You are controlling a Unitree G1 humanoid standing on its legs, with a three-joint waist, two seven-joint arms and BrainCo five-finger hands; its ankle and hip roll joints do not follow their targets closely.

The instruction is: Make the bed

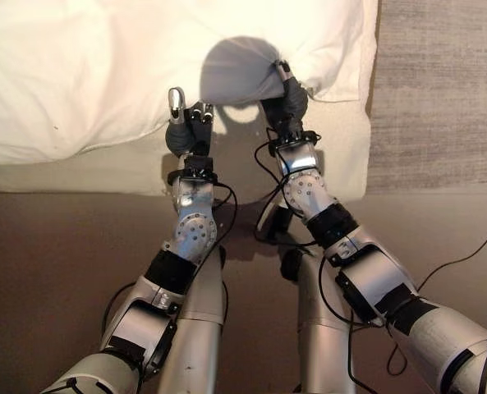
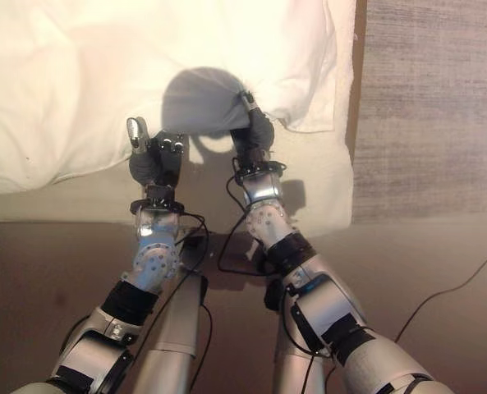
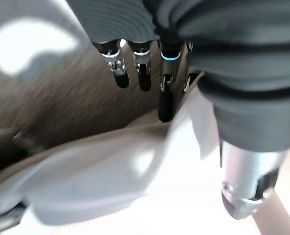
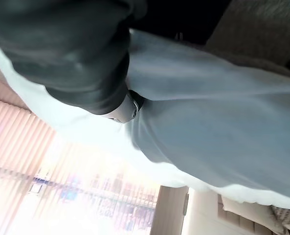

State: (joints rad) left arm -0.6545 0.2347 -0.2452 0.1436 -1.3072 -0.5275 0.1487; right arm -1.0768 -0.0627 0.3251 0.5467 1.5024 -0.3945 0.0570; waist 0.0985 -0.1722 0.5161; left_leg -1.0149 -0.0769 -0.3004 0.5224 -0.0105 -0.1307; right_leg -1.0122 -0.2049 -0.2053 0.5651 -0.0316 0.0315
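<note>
Brown floor (image 1: pixel 54 271) sits nearest, running under both arms up to the edge of the bed (image 1: pixel 103 176), which has a pale sheet over it. Just past that edge the left hand (image 1: pixel 187 123) hovers above the sheet, thumb sticking up and the other fingers spread open, with nothing in its hold as far as I can see; in its own wrist view the fingertips hang clear of the cloth. Right beside it, the right hand (image 1: pixel 290 98) is up against the near edge of the white duvet (image 1: pixel 79 74), and its fingers are mostly closed, holding a lifted fold of the fabric. The duvet is rumpled and spreads across the bed beyond both hands. Off to the right there's a grey woven rug (image 1: pixel 440 90) alongside the bed.
</note>
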